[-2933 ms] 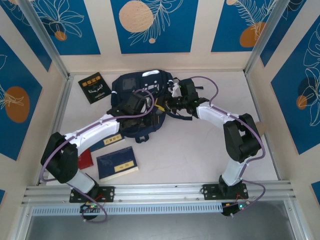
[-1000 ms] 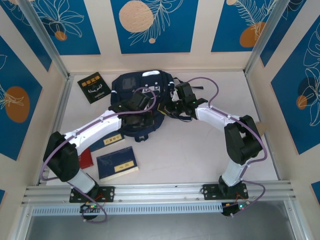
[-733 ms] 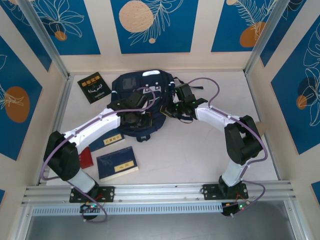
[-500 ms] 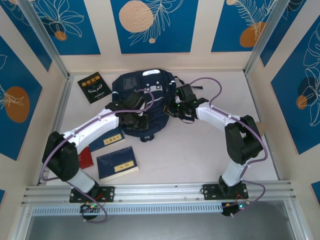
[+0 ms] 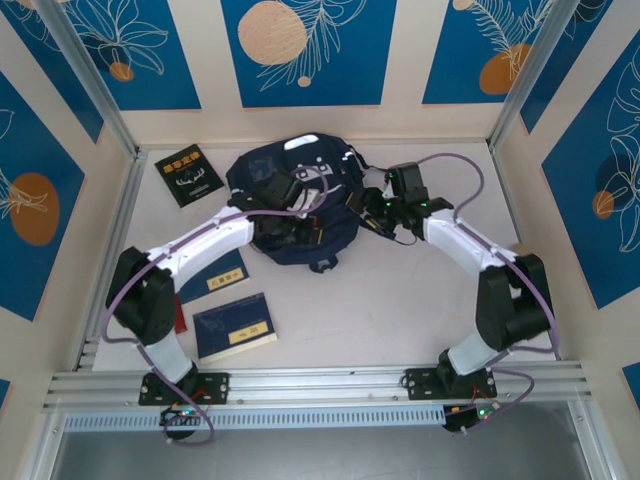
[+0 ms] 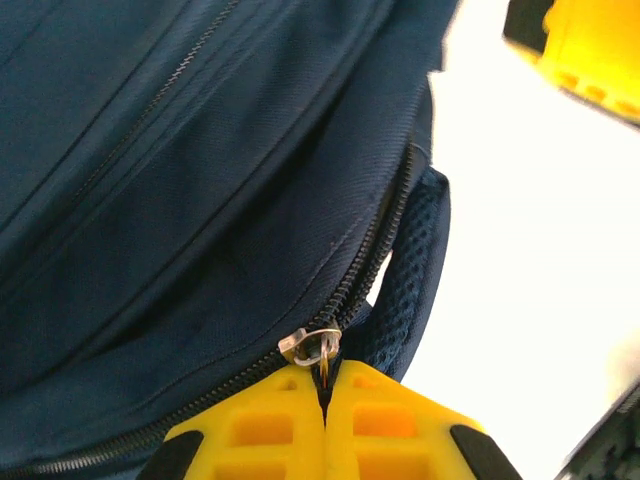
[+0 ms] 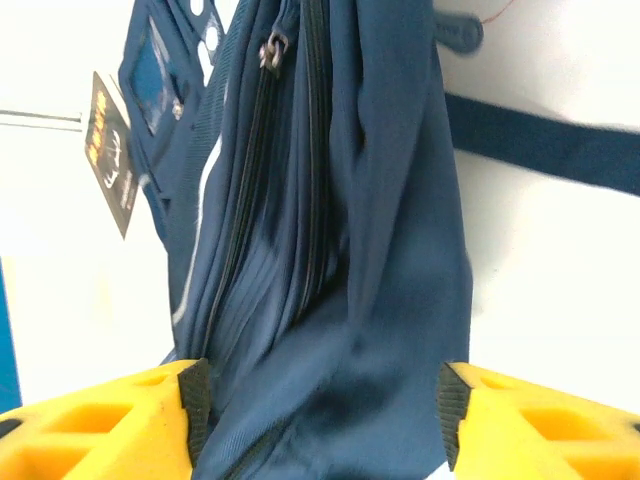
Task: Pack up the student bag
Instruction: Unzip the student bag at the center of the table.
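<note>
The student bag (image 5: 292, 205), a large dark navy fabric backpack with a white stripe, lies slumped at the far middle of the pale counter (image 5: 400, 300). The left hand (image 6: 322, 420) is pinched tight on the small silver metal zip pull (image 6: 312, 346), its yellow pads meeting with the tab caught between them. This looks like a grip for running the black toothed zip (image 6: 370, 250) along the bag's edge. The right hand (image 7: 320, 400), at the bag's right side, stands wide, its yellow pads either side of a loose fold of navy cloth. It seems placed there to steady the soft body against the pull. I judge it is not clamping. A flat black paperback book (image 5: 188, 175) lies on the counter at the far left, and a thin navy booklet (image 5: 235, 325) at the near left, both outside the bag.
</note>
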Available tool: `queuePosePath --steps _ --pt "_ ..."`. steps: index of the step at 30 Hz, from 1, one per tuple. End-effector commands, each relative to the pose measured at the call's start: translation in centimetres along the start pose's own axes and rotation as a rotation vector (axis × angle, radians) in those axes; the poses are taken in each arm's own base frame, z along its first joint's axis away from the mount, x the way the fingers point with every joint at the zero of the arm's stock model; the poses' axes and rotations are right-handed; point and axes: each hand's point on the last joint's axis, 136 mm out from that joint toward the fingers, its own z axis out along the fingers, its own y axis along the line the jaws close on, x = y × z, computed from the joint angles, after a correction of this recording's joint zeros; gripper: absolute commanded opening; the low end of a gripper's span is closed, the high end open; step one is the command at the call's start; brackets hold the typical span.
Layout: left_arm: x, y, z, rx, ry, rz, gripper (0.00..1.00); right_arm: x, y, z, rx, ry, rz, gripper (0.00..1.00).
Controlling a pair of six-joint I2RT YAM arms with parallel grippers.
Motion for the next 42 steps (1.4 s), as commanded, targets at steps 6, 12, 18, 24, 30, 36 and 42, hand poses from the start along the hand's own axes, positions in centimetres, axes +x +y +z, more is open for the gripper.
queuePosePath --steps 6,12,18,24,30,36,42 --pt "-4.5 -6.7 1.2 0.191 -0.083 0.116 0.0 3.7 -1.4 -0.5 -0.002 0.156 0.294 0.61" --pt "-4.7 -6.5 2.1 0.166 -0.078 0.107 0.0 3.7 -4.2 -0.3 0.101 0.1 0.308 0.58" --pt "-4.8 -6.0 2.6 0.141 -0.075 0.105 0.0 4.1 -6.1 -1.4 0.148 0.046 0.283 0.62" --pt "-5.2 -6.5 2.3 0.158 -0.079 0.104 0.0 5.4 -4.5 0.4 -0.01 0.14 0.254 0.6" --pt "-4.7 -6.6 2.0 0.162 -0.056 0.106 0.0 4.0 -3.2 1.8 -0.107 0.144 0.226 0.31" --pt "-1.8 -4.1 1.5 0.085 0.039 0.142 0.0 0.6 -4.1 -0.1 -0.083 0.01 0.198 0.09" --pt "2.3 0.1 0.3 -0.018 0.146 0.139 0.0 -0.7 -5.4 -1.6 -0.024 -0.046 0.211 0.06"
